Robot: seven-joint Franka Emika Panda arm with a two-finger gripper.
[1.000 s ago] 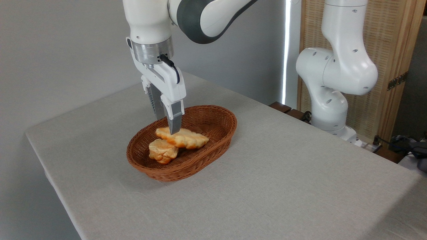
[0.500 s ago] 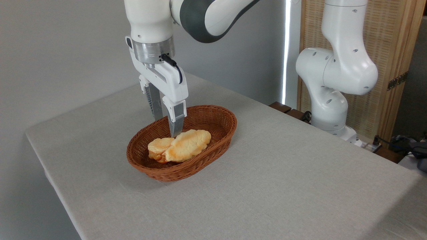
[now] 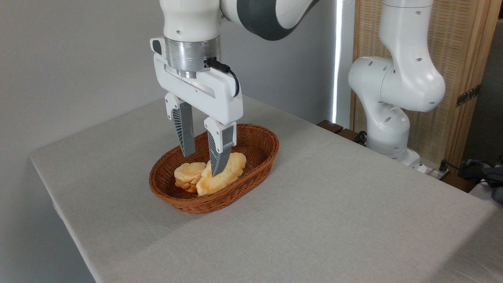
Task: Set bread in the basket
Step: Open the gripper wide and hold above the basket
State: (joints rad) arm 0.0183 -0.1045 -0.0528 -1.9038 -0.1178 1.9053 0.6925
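Inside woven basket (image 3: 262,146): bumpy bread (image 3: 220,179)

lab-like room: robot arm (image 3: 397,90) bolted beside cloth-covered table (image 3: 314,204).

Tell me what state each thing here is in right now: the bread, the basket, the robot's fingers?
Long bread: lying in the basket, leaning on the small bread, not held.
Small bread: resting inside the basket.
Basket: upright on the table, holding both breads.
Gripper: fingers open, empty, above the basket.
Table: covered in grey cloth.
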